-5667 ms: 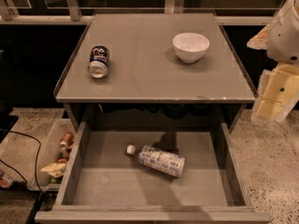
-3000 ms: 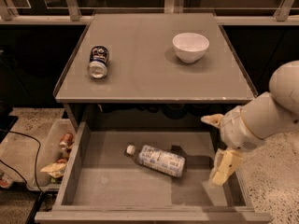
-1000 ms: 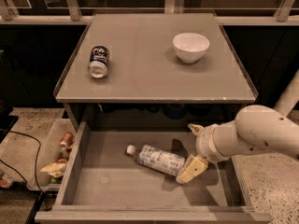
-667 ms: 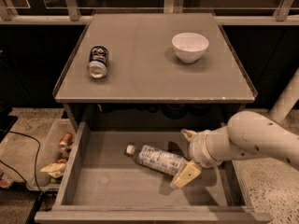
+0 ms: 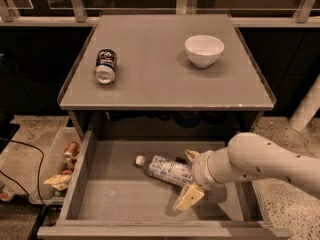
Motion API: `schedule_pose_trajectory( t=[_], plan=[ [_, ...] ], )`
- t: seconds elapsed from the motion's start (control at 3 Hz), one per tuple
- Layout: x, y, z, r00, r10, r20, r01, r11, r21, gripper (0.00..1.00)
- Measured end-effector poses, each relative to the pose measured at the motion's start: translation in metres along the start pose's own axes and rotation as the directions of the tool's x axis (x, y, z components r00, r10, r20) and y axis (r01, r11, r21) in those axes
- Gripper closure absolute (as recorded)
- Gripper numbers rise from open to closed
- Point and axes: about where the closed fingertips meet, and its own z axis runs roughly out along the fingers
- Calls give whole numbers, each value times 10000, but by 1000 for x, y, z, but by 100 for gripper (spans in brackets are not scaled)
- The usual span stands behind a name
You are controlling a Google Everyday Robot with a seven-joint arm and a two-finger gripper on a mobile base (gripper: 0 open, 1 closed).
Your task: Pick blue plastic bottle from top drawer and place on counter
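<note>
The blue plastic bottle [image 5: 165, 169] lies on its side on the floor of the open top drawer [image 5: 120, 196], white cap to the left. My gripper [image 5: 189, 178] reaches in from the right at the bottle's right end. One cream finger [image 5: 188, 198] is in front of the bottle and the other [image 5: 191, 155] behind it, so the jaws are open around its base. The counter [image 5: 150, 79] lies above the drawer.
A dented blue-and-silver soda can [image 5: 105, 66] lies on the counter's left side and a white bowl [image 5: 204, 50] stands at its right. A bin of trash [image 5: 60, 169] sits on the floor left of the drawer. A black cable runs at far left.
My arm has come down from the right of the counter into the drawer and moved left. The open fingers now straddle the bottle's right end. The bottle has not moved.
</note>
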Motion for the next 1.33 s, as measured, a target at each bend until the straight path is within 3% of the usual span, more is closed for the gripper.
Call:
schedule_pose_trajectory(
  t=[0.33, 0.67, 1.33],
  plan=[
    [-1, -6, 13, 9997, 180, -161, -174, 9993, 332, 0],
    [-4, -9, 15, 9995, 285, -120, -280, 9986, 446, 18],
    [-4, -9, 15, 9995, 284, -120, -279, 9986, 445, 64]
  ],
)
